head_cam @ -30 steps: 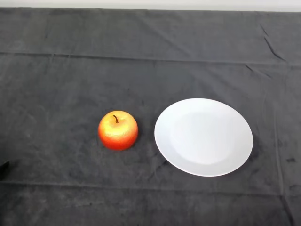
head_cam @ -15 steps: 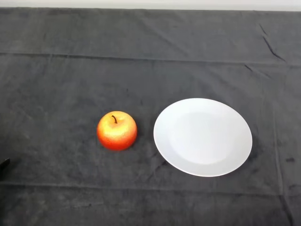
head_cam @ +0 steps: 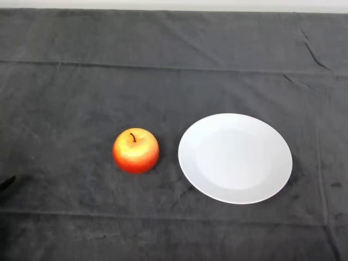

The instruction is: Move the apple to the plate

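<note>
**Apple upright on the cloth, left of the plate**

Only a dark sliver of the hand (head_cam: 6,182) showing at the far left edge, low in the head view, just above the dark cloth (head_cam: 163,81). Too little of it visible to tell whether open or closed; holding nothing that can be seen. Well apart from the fruit, with a bare stretch of cloth between.

Further right, near the middle of the worktop: the apple (head_cam: 135,150), red-orange with a yellow patch round the top. Standing upright, stem up and leaning slightly toward the far left, dark and short. Roughly round, so no marked long axis; core line running vertical, stem end facing the camera. Resting directly on the cloth, untouched.

Just beside it to the right, not touching: the white plate (head_cam: 235,158), round, shallow, lying flat with nothing on it. A narrow strip of cloth showing between the fruit and the plate's left rim.

Beyond these, creases running across the cloth, one long fold line along the far side and another near the front edge. A pale band along the very top of the view, past the cloth's far edge.
</note>
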`<action>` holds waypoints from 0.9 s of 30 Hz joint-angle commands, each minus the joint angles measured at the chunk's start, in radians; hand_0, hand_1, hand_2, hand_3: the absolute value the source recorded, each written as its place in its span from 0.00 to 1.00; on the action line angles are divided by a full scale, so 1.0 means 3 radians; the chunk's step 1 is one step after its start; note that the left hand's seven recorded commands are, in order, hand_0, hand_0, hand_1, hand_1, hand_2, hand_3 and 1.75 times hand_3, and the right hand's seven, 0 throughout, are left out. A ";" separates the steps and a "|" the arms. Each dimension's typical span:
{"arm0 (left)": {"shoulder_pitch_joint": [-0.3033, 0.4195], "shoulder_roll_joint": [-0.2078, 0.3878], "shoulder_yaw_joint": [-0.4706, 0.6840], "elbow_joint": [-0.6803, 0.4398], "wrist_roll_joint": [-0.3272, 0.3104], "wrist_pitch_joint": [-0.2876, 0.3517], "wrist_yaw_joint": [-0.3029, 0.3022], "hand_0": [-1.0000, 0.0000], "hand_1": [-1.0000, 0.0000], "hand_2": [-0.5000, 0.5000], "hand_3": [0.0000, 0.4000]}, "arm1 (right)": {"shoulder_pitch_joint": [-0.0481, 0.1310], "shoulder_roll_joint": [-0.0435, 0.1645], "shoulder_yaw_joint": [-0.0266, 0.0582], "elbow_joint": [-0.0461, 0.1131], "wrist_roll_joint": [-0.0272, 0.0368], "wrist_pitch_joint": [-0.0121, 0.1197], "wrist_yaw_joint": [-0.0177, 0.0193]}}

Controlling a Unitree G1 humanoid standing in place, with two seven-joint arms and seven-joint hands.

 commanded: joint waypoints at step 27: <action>-0.0115 0.0123 -0.0159 -0.0922 0.0417 0.0328 0.0057 1.00 1.00 0.50 0.00 | 0.0033 0.0006 -0.0010 -0.0094 0.0061 -0.0003 0.0009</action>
